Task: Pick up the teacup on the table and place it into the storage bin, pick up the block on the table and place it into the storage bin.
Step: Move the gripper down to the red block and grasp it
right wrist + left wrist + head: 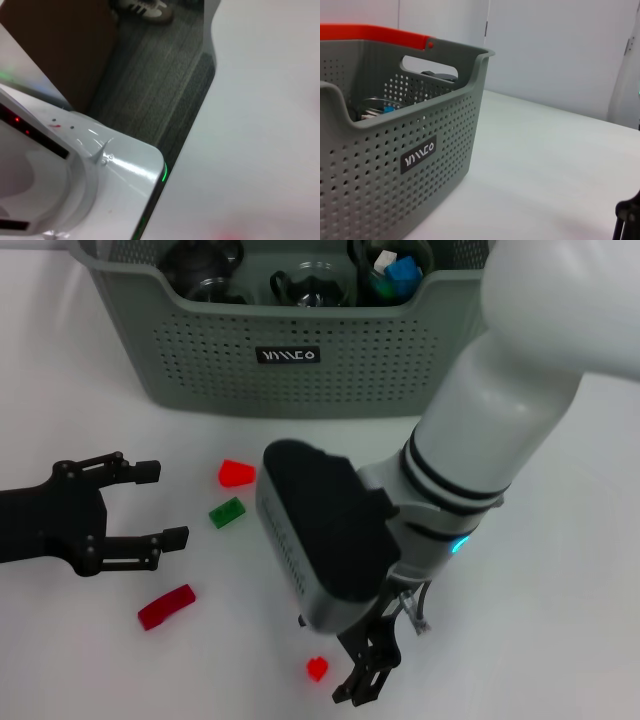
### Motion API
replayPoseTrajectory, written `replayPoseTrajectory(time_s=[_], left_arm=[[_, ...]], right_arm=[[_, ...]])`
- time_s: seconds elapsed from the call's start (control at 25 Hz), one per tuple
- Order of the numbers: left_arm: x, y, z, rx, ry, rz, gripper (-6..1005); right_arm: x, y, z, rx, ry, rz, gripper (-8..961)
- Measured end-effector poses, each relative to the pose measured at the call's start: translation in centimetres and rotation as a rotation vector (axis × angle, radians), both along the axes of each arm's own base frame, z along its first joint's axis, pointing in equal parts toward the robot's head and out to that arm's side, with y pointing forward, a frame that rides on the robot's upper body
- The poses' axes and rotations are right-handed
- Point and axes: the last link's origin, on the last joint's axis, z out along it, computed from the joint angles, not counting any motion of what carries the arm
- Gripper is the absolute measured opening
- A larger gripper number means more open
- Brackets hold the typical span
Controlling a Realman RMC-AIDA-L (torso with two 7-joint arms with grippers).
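The right gripper (362, 672) points down at the near edge of the white table (560, 570), just beside a small red block (318, 669). It is spread wide and does not touch the block, and the pose suggests it is lining up a pick. The left gripper (160, 505) hovers at the left, fingers spread and empty, facing a red wedge block (236, 474) and a green brick (227, 512); a red bar (166, 606) lies nearer. The storage bin (300, 365) stands behind, already holding glassware and a blue block (401, 273). No teacup is visible on the table.
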Motion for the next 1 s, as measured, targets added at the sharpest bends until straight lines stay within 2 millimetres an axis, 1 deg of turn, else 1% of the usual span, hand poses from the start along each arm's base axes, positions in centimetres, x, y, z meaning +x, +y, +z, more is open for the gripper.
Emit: replayPoseTrajectory(time_s=[0.52, 0.64, 0.84, 1.0], left_arm=[[-0.1, 0.0, -0.4, -0.004, -0.017, 0.017, 887], [-0.1, 0.0, -0.5, -0.005, -0.018, 0.019, 888], [-0.1, 0.0, -0.6, -0.006, -0.022, 0.022, 888], [-0.2, 0.0, -0.6, -0.005, -0.022, 0.022, 888]], right_arm=[[-0.2, -0.4, -1.0, -0.017, -0.006, 0.109, 850], [-0.3, -0.5, -1.1, -0.020, -0.007, 0.120, 678], [-0.2, -0.7, -1.3, -0.026, -0.017, 0.134, 625], [0.0, -1.0, -1.7, -0.028, -0.018, 0.154, 618]])
